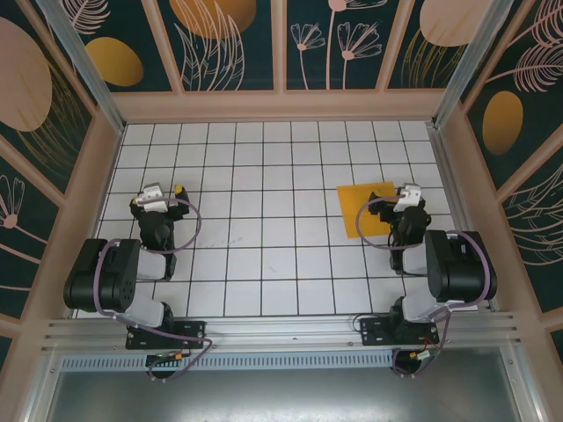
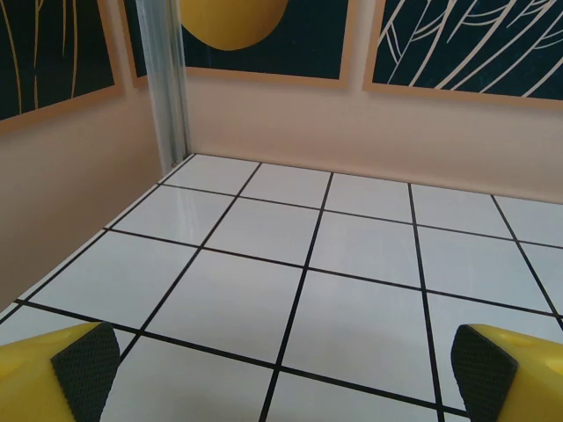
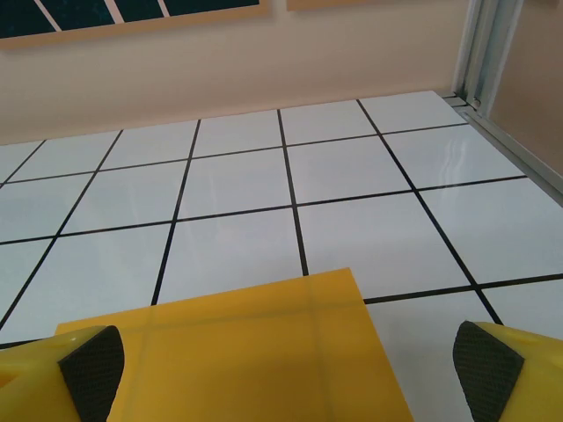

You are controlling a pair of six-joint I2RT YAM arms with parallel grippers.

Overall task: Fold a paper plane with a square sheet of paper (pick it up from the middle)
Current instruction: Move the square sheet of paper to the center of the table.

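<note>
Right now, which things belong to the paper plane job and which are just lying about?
Job: square sheet of paper, flat, unfolded; right hand, open at its edge; left hand, open.
Lying about: leaf-pattern wall panels; corner post.

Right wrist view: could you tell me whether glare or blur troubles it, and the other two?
Right wrist: sharp, the square sheet of paper evenly lit, pale glare on tiles by the metal post; left wrist: crisp, soft sheen beside its metal post; top external: even light, no hard shadows.
</note>
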